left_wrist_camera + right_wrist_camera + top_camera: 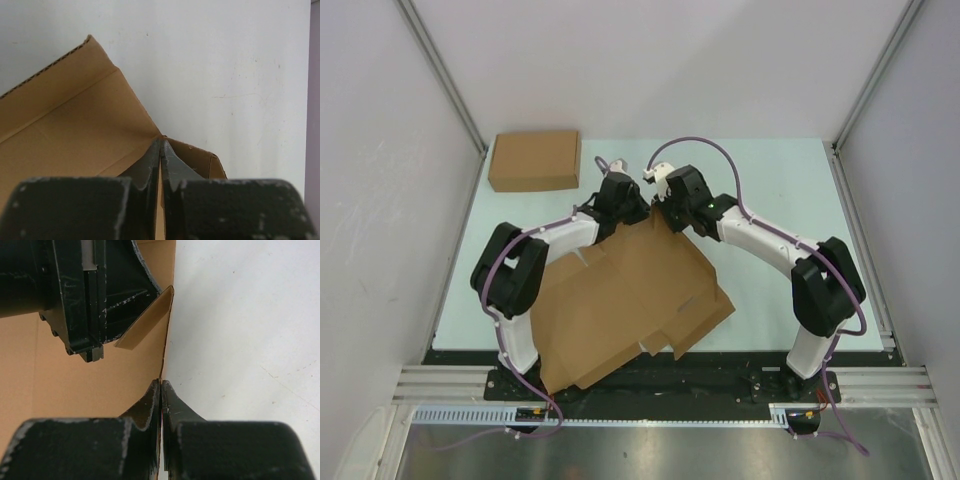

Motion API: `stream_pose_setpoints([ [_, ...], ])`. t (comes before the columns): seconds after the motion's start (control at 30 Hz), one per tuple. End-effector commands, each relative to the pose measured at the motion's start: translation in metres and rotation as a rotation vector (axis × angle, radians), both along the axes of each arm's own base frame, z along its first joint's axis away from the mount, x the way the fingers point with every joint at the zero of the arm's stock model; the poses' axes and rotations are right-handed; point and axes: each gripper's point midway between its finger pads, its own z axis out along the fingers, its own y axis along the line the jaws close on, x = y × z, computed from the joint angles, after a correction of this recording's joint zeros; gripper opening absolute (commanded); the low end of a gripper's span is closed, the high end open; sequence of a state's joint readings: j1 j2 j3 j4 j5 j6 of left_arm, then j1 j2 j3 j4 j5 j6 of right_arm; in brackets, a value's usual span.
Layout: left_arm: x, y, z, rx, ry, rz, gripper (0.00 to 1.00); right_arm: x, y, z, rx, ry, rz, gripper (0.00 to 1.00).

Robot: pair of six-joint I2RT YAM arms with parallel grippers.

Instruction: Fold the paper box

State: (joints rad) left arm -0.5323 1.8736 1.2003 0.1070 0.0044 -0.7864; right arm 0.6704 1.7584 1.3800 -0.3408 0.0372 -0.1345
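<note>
Nothing legible in any view: no text, labels, brands or numbers. The brown die-cut cardboard sheet [630,300] and the flat closed brown cardboard box [535,160] both show plain, unprinted faces.

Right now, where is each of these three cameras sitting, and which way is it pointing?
Top external: above and behind the arms, looking down on the table, both arms and the paper box.
Left wrist: on the left arm, looking along the left gripper, shut on the cardboard edge.
Right wrist: on the right arm, looking along the right gripper, pinching that edge too.
Shared: both wrist views show the paper box; the right one also catches the left gripper.
</note>
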Motion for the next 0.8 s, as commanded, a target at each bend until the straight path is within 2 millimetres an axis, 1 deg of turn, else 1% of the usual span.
stream_pose_setpoints([
  [0.0,-0.008,-0.033,0.07,-0.16,-0.118,-0.062,0.09,-0.012,0.024,0.0,0.04,0.013,0.073,0.0],
  [0.03,-0.004,-0.023,0.072,-0.137,-0.126,-0.039,0.11,-0.012,0.021,0.0,0.032,0.011,0.07,0.0],
  [0.07,-0.005,-0.012,0.069,-0.097,-0.126,-0.034,0.13,-0.01,0.017,0.003,0.023,0.0,0.063,0.0],
  [0.1,-0.005,-0.001,0.084,-0.092,-0.156,-0.016,0.19,-0.009,0.015,0.004,0.019,-0.004,0.061,0.0],
  [0.13,0.0,0.018,0.089,-0.079,-0.167,0.019,0.23,-0.008,0.013,0.008,0.021,-0.01,0.06,0.0],
  [0.17,-0.001,0.032,0.088,-0.049,-0.172,0.027,0.26,-0.006,0.009,0.012,0.016,-0.021,0.051,0.0],
  [0.2,-0.002,0.046,0.108,-0.047,-0.212,0.04,0.32,-0.001,0.001,0.014,0.004,-0.034,0.027,0.0],
  [0.23,0.002,0.064,0.115,-0.026,-0.229,0.069,0.34,0.0,-0.002,0.015,-0.004,-0.036,0.02,0.0],
  [0.27,0.0,0.075,0.118,0.027,-0.242,0.056,0.37,0.002,-0.007,0.016,-0.009,-0.042,0.011,0.0],
  [0.3,-0.001,0.088,0.136,0.059,-0.285,0.084,0.4,0.005,-0.013,0.021,-0.007,-0.048,-0.003,0.0],
  [0.33,-0.005,0.102,0.132,0.111,-0.267,0.094,0.41,0.005,-0.017,0.023,-0.009,-0.049,-0.009,0.0],
  [0.37,-0.006,0.111,0.135,0.167,-0.286,0.099,0.42,0.007,-0.021,0.024,-0.014,-0.052,-0.019,0.0],
  [0.4,-0.011,0.119,0.143,0.186,-0.302,0.114,0.42,0.009,-0.026,0.027,-0.015,-0.058,-0.031,0.0],
  [0.5,-0.026,0.146,0.13,0.258,-0.265,0.19,0.41,0.011,-0.03,0.032,-0.015,-0.071,-0.045,0.0],
  [0.53,-0.034,0.154,0.111,0.284,-0.23,0.206,0.41,0.011,-0.031,0.033,-0.015,-0.074,-0.05,0.0],
  [0.57,-0.039,0.163,0.11,0.293,-0.23,0.24,0.38,0.011,-0.032,0.034,-0.016,-0.076,-0.056,0.0],
  [0.6,-0.041,0.175,0.102,0.32,-0.216,0.294,0.36,0.01,-0.032,0.034,-0.015,-0.072,-0.059,0.0],
  [0.63,-0.045,0.182,0.092,0.331,-0.192,0.317,0.34,0.01,-0.031,0.034,-0.015,-0.072,-0.06,0.0],
  [0.67,-0.049,0.187,0.07,0.343,-0.138,0.335,0.3,0.009,-0.031,0.033,-0.016,-0.071,-0.06,0.0],
  [0.7,-0.051,0.189,0.058,0.345,-0.101,0.335,0.29,0.009,-0.03,0.032,-0.019,-0.071,-0.061,0.0],
  [0.73,-0.054,0.188,0.044,0.349,-0.058,0.322,0.28,0.009,-0.029,0.033,-0.02,-0.074,-0.06,0.0],
  [0.77,-0.053,0.185,0.023,0.361,-0.001,0.307,0.26,0.008,-0.029,0.034,-0.02,-0.076,-0.06,0.0],
])
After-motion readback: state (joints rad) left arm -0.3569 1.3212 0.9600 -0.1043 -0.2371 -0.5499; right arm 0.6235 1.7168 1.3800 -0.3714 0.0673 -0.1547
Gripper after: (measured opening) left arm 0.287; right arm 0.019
